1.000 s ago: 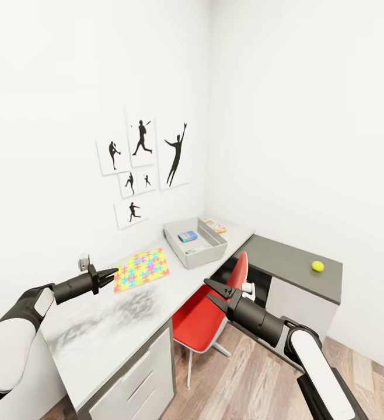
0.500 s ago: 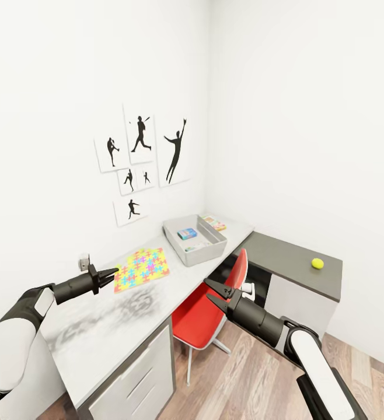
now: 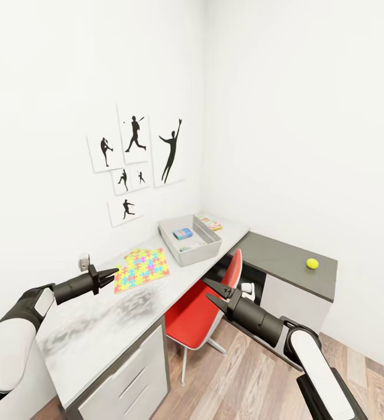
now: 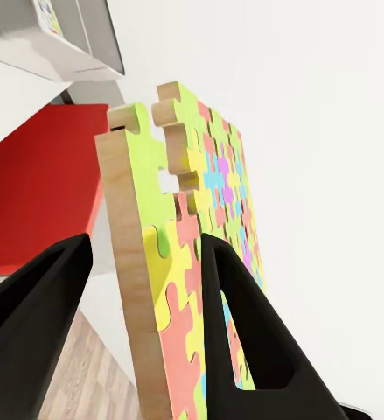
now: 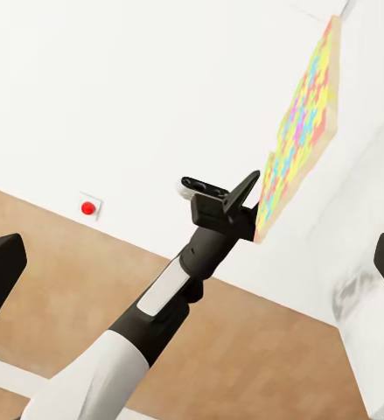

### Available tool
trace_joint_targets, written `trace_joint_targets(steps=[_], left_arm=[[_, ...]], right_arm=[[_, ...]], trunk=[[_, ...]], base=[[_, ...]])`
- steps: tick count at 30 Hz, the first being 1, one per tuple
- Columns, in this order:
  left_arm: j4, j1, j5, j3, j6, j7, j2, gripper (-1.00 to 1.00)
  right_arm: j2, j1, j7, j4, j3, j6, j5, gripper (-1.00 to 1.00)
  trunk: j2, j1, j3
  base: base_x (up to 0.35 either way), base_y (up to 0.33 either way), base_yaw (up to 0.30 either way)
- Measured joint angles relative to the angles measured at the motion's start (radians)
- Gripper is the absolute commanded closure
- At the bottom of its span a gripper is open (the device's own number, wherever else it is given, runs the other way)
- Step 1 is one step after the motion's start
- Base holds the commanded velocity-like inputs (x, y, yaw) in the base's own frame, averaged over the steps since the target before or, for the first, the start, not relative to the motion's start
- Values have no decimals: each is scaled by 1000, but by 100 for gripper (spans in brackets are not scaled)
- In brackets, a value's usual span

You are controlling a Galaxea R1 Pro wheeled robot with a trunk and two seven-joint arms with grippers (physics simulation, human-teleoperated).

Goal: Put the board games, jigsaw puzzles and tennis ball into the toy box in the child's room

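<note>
The L-shaped table point(image 3: 128, 326) runs along the wall into the corner. A red chair point(image 3: 195, 318) stands at it. The grey toy box point(image 3: 168, 236) sits on the white top, holding a blue board game point(image 3: 182, 234) and what seems a second box, too small to read. Another board game point(image 3: 210, 223) lies just behind it. The left gripper point(image 3: 111, 272) pinches the edge of a jigsaw puzzle point(image 3: 142, 269). The right gripper point(image 3: 211, 291) hangs spread over the chair. The tennis ball point(image 3: 312, 263) rests on the dark section.
</note>
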State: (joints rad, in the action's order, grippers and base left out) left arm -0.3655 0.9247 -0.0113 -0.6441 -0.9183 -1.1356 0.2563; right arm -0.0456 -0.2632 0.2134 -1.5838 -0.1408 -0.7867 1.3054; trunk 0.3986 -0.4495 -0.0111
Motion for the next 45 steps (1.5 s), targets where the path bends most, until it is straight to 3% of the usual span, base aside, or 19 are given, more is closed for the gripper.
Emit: trace_joint_targets(steps=[45], left_arm=[[-3,-1,0,0,0,0,1,100]], right_arm=[[-1,0,0,2,2,0,0,-100]], trunk=[[-1,0,-13]], base=[[0,-6,-24]])
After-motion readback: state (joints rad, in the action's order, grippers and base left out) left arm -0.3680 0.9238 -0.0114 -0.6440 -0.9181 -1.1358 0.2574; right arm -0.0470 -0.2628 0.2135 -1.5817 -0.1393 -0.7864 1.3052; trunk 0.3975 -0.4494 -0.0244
